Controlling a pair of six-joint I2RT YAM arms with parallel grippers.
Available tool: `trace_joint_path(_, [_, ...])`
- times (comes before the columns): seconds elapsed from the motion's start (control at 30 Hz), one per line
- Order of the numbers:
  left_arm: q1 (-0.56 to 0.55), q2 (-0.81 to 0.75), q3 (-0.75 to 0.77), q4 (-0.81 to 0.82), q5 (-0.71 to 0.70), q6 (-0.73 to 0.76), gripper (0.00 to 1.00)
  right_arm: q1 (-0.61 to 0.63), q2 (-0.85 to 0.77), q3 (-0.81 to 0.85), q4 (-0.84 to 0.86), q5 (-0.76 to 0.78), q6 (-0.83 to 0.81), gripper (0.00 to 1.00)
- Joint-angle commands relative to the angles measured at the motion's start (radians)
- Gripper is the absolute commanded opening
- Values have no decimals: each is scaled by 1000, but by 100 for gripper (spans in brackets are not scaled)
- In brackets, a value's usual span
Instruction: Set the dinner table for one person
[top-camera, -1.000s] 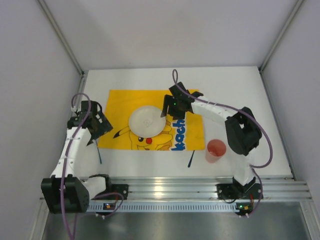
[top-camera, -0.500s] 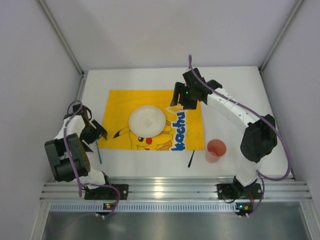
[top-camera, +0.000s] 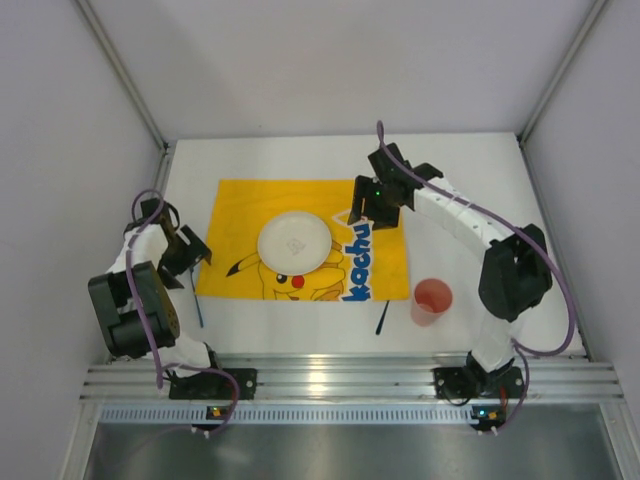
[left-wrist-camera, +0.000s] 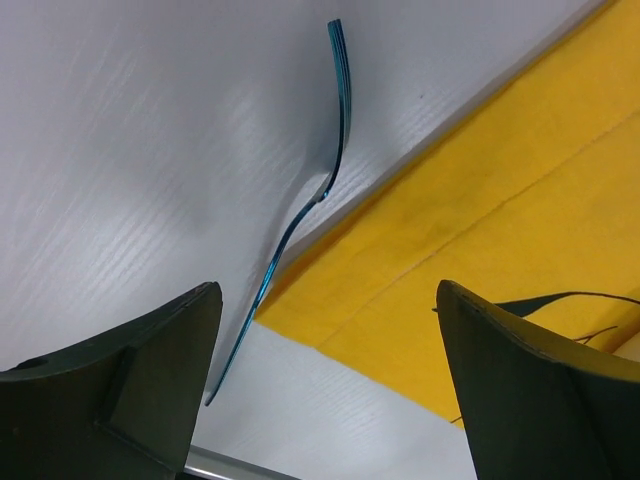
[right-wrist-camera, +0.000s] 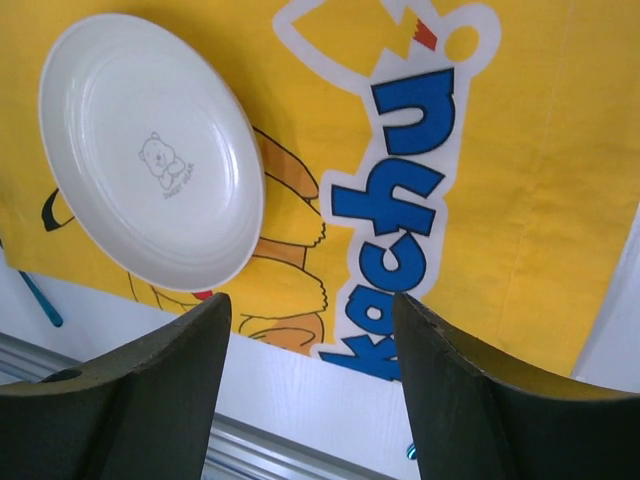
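White dinner table (top-camera: 480, 180): only overhead shows the pink cup (top-camera: 432, 300).

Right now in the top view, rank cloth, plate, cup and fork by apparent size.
1. cloth
2. plate
3. cup
4. fork: a thin sliver, though its length clearly exceeds the cup's width.

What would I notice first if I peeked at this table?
The bright yellow Pikachu cloth in the middle of the white table grabs the eye first, with a white plate sitting on it that has a little bear printed on it. Next is the pink cup on the table just right of the cloth. A shiny teal fork lies by the cloth's left edge.
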Motion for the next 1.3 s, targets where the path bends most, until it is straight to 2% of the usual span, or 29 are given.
trace_joint_path(0.0, [12,46,31,60,-22,13,93,-15,57,113,-27,-20,-36,66])
trace_joint_path(0.2, [21,88,34,95,-39,12,90,-13,143,236,-81,-37,-67,65])
trace_joint_path(0.37, [44,98,31,117,-56,10,86,-16,186,270,-99,-55,-79,64])
trace_joint_path(0.67, [79,169,34,132,-76,12,70,-33,263,344,-122,-78,-91,63])
trace_joint_path(0.83, [79,183,21,143,-88,12,45,-45,294,373,-133,-97,-90,63])
trace_joint_path(0.87, [79,192,18,146,-87,13,33,-53,297,375,-133,-98,-88,63])
trace_joint_path(0.93, [79,200,21,146,-75,15,20,-57,303,373,-130,-109,-84,63])
trace_joint_path(0.97, [77,207,21,146,-70,16,8,-61,308,373,-128,-110,-82,63])
trace_joint_path(1.0, [79,212,25,148,-69,18,0,-64,308,373,-127,-113,-82,63])
trace_joint_path(1.13, [71,209,51,120,-101,30,0,-70,309,368,-118,-123,-76,63])
trace_joint_path(1.23, [4,158,118,48,-218,38,0,-71,297,347,-92,-132,-65,63])
trace_joint_path(1.27, [-23,148,177,24,-325,41,0,-73,288,329,-83,-141,-52,62])
